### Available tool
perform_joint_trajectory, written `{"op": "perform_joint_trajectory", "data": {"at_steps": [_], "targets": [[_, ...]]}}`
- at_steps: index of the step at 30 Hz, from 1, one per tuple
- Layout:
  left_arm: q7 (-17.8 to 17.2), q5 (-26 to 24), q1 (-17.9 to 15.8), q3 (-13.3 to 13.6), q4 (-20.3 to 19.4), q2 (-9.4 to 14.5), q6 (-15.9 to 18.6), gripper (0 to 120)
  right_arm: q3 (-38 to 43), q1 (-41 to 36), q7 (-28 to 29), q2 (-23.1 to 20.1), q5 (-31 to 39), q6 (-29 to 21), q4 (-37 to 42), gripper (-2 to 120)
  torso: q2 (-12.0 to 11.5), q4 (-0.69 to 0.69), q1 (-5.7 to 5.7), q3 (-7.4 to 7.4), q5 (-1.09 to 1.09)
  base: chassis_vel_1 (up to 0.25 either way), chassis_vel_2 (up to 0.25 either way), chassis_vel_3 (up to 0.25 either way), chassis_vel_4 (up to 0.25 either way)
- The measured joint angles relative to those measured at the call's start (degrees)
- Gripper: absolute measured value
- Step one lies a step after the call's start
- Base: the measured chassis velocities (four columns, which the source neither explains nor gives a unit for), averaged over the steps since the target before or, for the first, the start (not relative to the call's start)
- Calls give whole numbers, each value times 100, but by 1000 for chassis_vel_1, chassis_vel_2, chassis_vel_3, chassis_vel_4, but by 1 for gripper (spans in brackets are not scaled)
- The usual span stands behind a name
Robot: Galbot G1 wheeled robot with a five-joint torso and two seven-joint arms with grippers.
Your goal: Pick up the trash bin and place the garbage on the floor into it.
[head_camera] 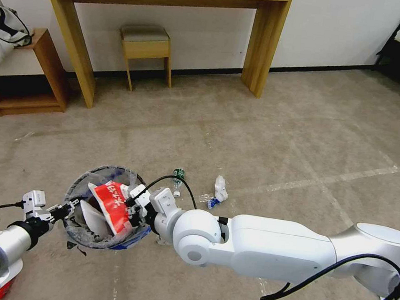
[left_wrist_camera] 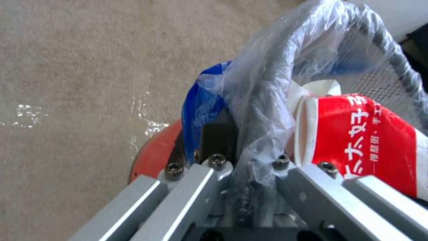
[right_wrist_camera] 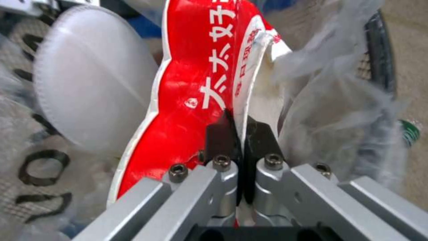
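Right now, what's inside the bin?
In the bin: a red wrapper pinched by the right gripper, and a white insole. The left gripper clamps the rim. The wrapper and bag liner hide what is below.

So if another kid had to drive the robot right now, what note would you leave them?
Left gripper: shut on the trash bin rim, holding it.
Right gripper: shut on the red wrapper, over the bin's mouth.
Done: a white insole lies in the bin.
Left: let the wrapper go; then the small green-labelled bottle, crumpled paper and blue scrap on the floor.
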Motion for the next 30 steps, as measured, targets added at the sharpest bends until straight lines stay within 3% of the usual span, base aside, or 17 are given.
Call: {"op": "perform_joint_trajectory", "data": {"at_steps": [11,21,26,30], "targets": [[-3,7,-12,-3,22,-4,-1,1,-1,3,146,75,26,-51,-62,4,0,0,0,0,0,0,0,0,0],[5,11,-62,31,56,-24,-5,1,25,27,187,147,102,-79,10,37,0,0,0,0,0,0,0,0,0],[28,48,-90,69,84,-60,-7,1,55,62,164,279,137,-42,52,61,0,1,0,0,0,0,0,0,0],[32,49,-95,71,91,-61,-7,1,76,91,152,326,177,-36,108,70,0,1,0,0,0,0,0,0,0]]}}
